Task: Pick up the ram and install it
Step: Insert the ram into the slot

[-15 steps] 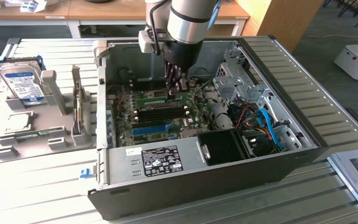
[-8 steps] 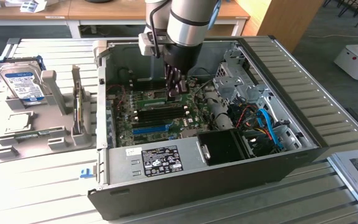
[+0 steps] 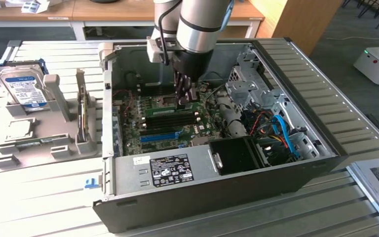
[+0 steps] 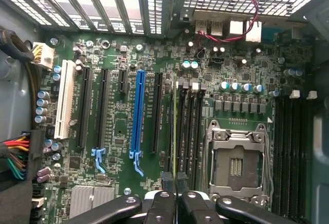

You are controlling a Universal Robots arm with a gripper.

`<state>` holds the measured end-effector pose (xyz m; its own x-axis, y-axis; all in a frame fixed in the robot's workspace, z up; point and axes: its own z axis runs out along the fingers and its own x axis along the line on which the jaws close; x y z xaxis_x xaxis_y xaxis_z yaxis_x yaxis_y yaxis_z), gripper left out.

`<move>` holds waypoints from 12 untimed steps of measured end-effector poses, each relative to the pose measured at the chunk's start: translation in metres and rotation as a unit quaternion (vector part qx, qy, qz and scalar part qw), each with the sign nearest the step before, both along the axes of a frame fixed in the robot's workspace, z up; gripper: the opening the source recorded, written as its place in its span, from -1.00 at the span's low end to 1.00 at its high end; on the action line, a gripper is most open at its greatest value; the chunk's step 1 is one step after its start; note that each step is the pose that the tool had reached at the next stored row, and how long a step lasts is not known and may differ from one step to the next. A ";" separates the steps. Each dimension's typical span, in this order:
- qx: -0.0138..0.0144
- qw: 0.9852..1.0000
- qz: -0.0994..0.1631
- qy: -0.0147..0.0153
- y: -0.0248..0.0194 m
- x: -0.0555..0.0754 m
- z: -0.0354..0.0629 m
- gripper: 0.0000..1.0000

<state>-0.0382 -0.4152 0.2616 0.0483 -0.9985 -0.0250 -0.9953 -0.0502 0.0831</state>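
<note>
Clamped the gripper (image 4: 175, 182) tight on the ram (image 4: 175, 131), pinched edge-on between the two black fingertips (image 4: 168, 179) and so seen in the wrist view as a thin green-yellow line. Held it lengthwise along the bank of black memory slots (image 4: 191, 126), between the empty CPU socket (image 4: 237, 165) and a black expansion slot (image 4: 157, 111). Could not tell whether seated in a slot or just above one. Elsewhere on the green motherboard (image 4: 241, 75), noted a long blue slot (image 4: 138, 111), a white slot (image 4: 64, 100) and a second bank of memory slots (image 4: 290, 147) on the socket's far side.

In the exterior view, found the gripper (image 3: 184, 98) low inside the open computer case (image 3: 196, 202), pointing straight down over the board near the case's middle. Noted the power supply (image 3: 166, 170) against the near wall. Outside the case, on the exterior view's left, saw a silver-and-blue hard drive (image 3: 23, 89) standing in a grey holder (image 3: 45, 123) on the slatted table (image 3: 38, 202).
</note>
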 end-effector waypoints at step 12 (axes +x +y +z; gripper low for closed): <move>0.000 1.000 -0.004 0.000 0.0000 0.002 -0.0007 -0.76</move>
